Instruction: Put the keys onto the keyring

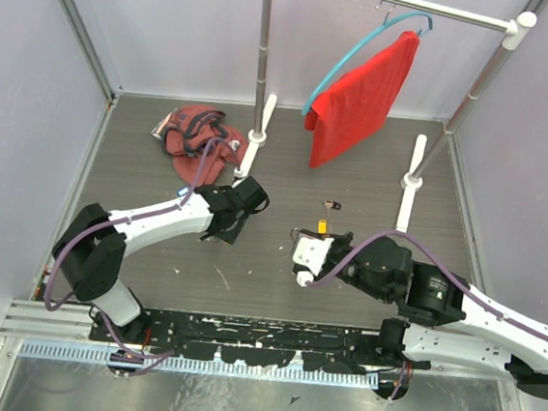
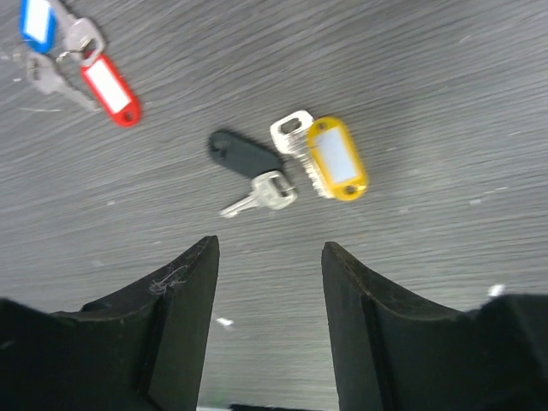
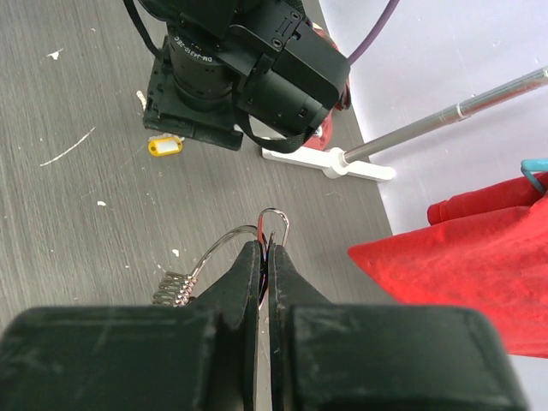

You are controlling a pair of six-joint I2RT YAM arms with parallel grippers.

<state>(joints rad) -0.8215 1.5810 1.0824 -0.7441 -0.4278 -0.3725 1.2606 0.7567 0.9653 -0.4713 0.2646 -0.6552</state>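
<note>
Left tool point(image 2: 270, 250): released. My two black fingers stand apart with nothing between them, pointing down at the grey counter point(image 2: 445, 77).

Keys, left wrist view:
- The black-tag key point(image 2: 244, 154) lies flat at frame centre, just above the gap between my fingers. Its silver blade points to the lower left.
- The yellow-tag key point(image 2: 336, 158) lies just to the right of it. Its silver head shows at the tag's upper left, touching or nearly touching the black tag.
- The red-tag key point(image 2: 110, 88) and the blue-tag key point(image 2: 37, 21) lie together in the upper left corner, well apart from the centre pair.

All four are loose on the counter. None touches my left tool.

Right tool point(image 3: 265, 248): clenched, grasping the keyring point(image 3: 274, 211). My fingers are pressed together at lower centre of the right wrist view. One thin wire loop stands up out of the fingertips and a second arc curves off to the lower left. That arc ends at a ridged silver piece which I cannot identify.

In that view, my left arm fills the upper centre, with a yellow tag on the counter just below it. A red cloth point(image 3: 479, 257) hangs at the right edge.
</note>
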